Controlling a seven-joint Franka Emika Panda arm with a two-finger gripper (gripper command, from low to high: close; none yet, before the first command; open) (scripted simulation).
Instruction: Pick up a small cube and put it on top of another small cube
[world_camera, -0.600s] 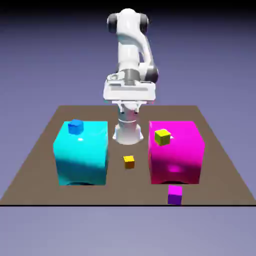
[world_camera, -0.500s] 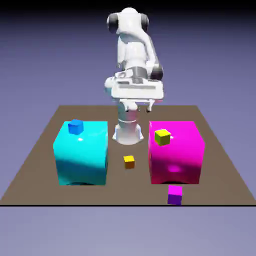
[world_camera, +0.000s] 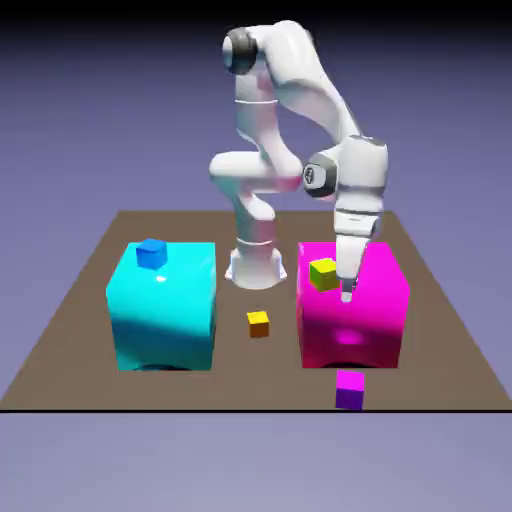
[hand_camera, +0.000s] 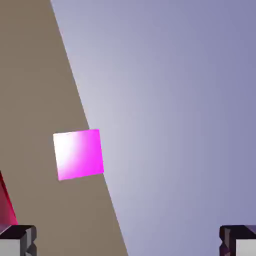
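Magenta block (world_camera: 352, 335): beyond my fingers (world_camera: 347, 296), at four o'clock from the arm's base. Purple cube (world_camera: 350, 391): at six o'clock of that block, on the table's (world_camera: 190, 393) near edge. My fingers stand wide apart, empty. Cube likely light, stiff, moderately slippery; I should grip opposite side faces, centred, avoiding edgeward pushes.

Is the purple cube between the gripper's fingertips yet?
No, the hand view shows the purple cube beyond the open, empty gripper.
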